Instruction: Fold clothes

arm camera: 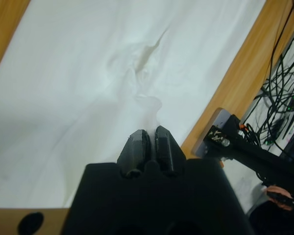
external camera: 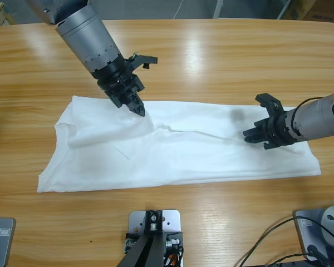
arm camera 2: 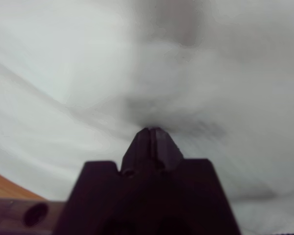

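Shirt: the white shirt lies spread long across the middle of the wooden surface, reaching from the left part to the right part, its near edge well back from the surface's near side. The cloth is wrinkled, with a raised ridge running from the left claw toward the right claw.

Left claw: the left claw comes down from the far left on a silver arm and meets the shirt at its far edge, left of the middle. In the left wrist view the two jaws stand pressed together with a small tuft of white cloth pinched up at their tips, so it grips the shirt.

Right claw: the right claw enters from the right edge and lies low over the right part of the shirt, pointing left. In the right wrist view its jaws are closed together with cloth bunched and darkened just at the tips; it appears to hold a fold of the shirt.

Surface: bare wood shows on all sides of the shirt.

Background: in the left wrist view a tangle of cables lies beyond the surface's edge, and part of a person's hand shows at the lower right.
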Controlling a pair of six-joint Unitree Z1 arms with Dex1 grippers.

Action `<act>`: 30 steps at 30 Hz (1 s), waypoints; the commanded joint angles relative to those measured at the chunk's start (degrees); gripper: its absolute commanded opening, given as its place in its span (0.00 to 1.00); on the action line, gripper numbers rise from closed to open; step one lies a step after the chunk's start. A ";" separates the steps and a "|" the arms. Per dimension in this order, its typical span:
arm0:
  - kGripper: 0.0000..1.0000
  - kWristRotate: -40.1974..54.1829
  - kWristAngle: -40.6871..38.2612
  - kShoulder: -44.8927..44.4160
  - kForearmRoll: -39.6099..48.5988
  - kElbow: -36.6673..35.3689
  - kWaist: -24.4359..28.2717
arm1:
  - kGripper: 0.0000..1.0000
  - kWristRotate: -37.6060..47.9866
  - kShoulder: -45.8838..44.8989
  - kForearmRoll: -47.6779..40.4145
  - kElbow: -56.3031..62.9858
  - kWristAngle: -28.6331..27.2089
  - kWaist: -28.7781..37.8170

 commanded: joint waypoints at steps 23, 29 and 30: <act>0.00 7.36 4.13 18.07 18.52 -20.71 -0.84 | 0.00 -0.34 4.04 -0.92 1.36 1.40 -1.56; 0.00 6.22 4.22 19.46 18.88 -26.27 -1.48 | 0.00 -0.51 4.90 -0.95 1.09 1.40 -1.76; 0.00 6.70 4.23 19.64 18.87 -27.34 -1.72 | 0.00 -0.51 5.03 -0.99 1.06 1.40 -1.77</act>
